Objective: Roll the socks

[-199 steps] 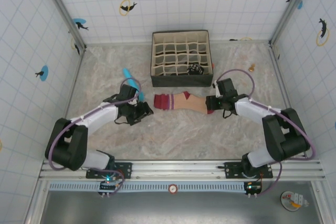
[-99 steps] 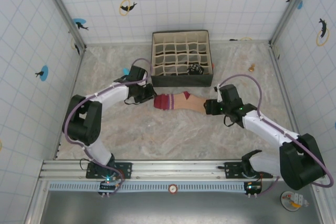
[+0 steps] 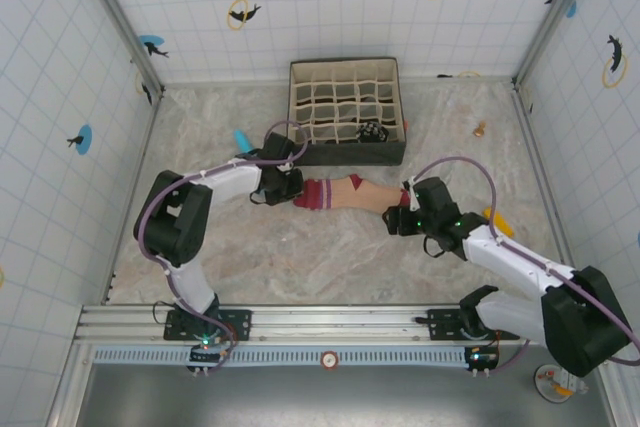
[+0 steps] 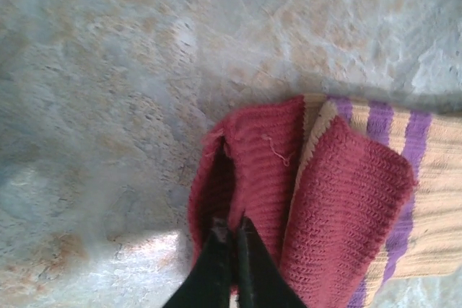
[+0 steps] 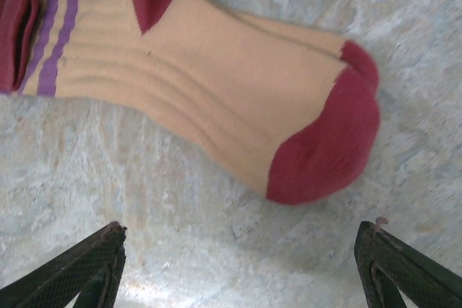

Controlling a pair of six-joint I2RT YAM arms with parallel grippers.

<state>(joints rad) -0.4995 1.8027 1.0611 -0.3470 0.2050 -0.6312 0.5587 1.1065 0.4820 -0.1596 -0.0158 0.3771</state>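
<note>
Your left hand [image 3: 289,190] is closed, its tips pinching the maroon cuff of the peach sock [image 3: 350,193]. The sock lies flat on the table [image 3: 330,262], just at 6 o'clock of the divided box [image 3: 345,155], with its cuff toward 9 o'clock and its toe toward 3. Your right hand [image 3: 396,219] stands wide open and grips nothing, near the toe at its 5 o'clock and apart from it.
</note>
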